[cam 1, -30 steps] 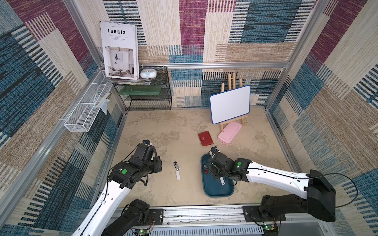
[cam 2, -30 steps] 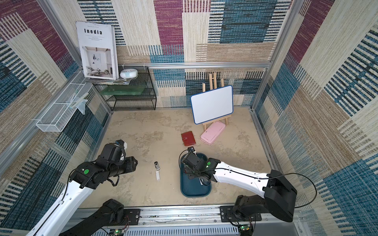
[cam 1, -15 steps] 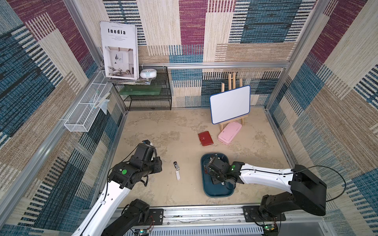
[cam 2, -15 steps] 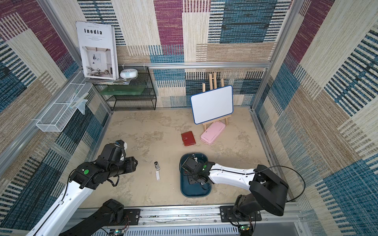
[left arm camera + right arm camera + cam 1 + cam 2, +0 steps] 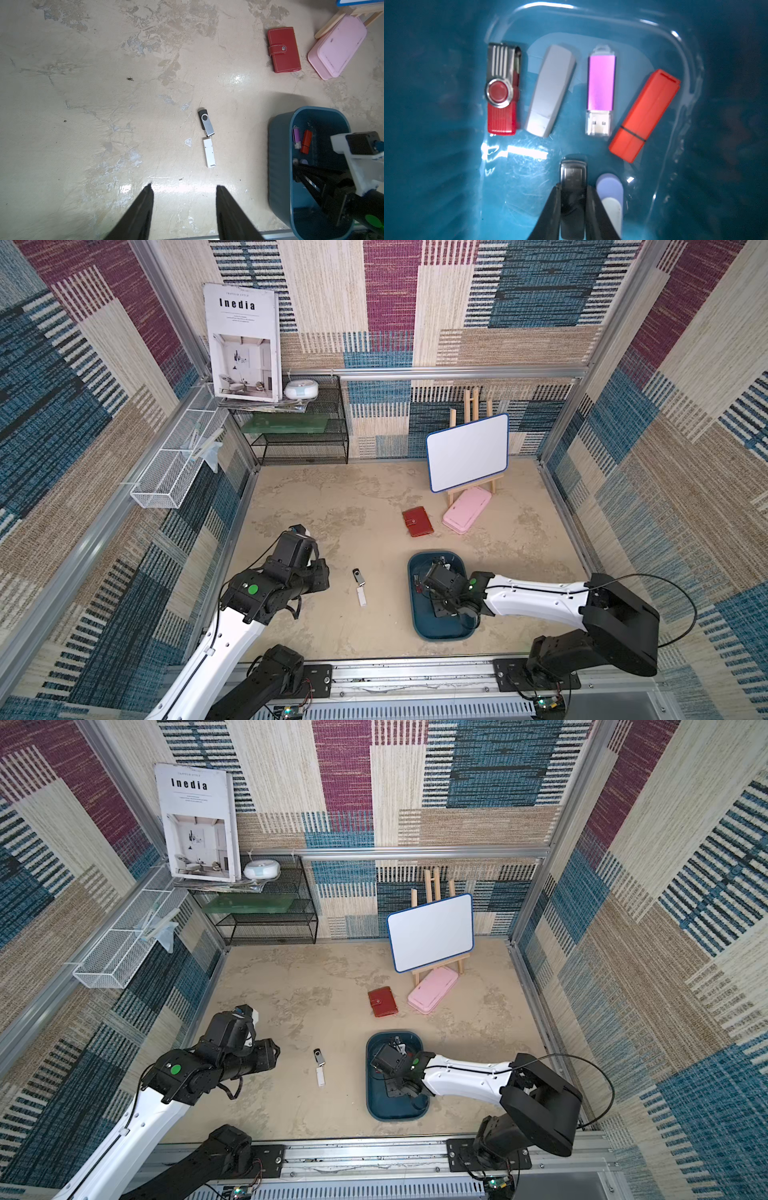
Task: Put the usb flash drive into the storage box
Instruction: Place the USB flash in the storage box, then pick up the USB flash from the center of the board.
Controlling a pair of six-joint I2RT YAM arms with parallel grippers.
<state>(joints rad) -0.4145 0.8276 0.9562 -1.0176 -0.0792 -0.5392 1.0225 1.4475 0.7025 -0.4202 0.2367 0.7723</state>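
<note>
The dark teal storage box (image 5: 441, 635) (image 5: 395, 1112) (image 5: 278, 166) lies on the floor at the front right. My right gripper (image 5: 573, 187) (image 5: 428, 599) is low inside it, shut on a black usb flash drive (image 5: 573, 172) just above the box floor. Several other drives lie in the box: a red swivel one (image 5: 501, 89), a grey one (image 5: 550, 89), a purple one (image 5: 601, 83), an orange-red one (image 5: 645, 114) and a lilac one (image 5: 610, 187). My left gripper (image 5: 184, 186) (image 5: 321, 577) hangs open over the floor, short of a black-and-silver drive (image 5: 205, 122) (image 5: 358, 576) and a white drive (image 5: 209, 152) (image 5: 361, 596).
A red wallet (image 5: 417, 521) and a flat pink case (image 5: 466, 510) lie behind the box. A whiteboard on a wooden easel (image 5: 467, 452) stands at the back right, a black wire shelf (image 5: 299, 435) at the back left, and a white mesh basket (image 5: 174, 464) on the left wall.
My right gripper has drawn back from the far end of the box toward its middle and come lower, still holding the black drive. The left arm has not moved.
</note>
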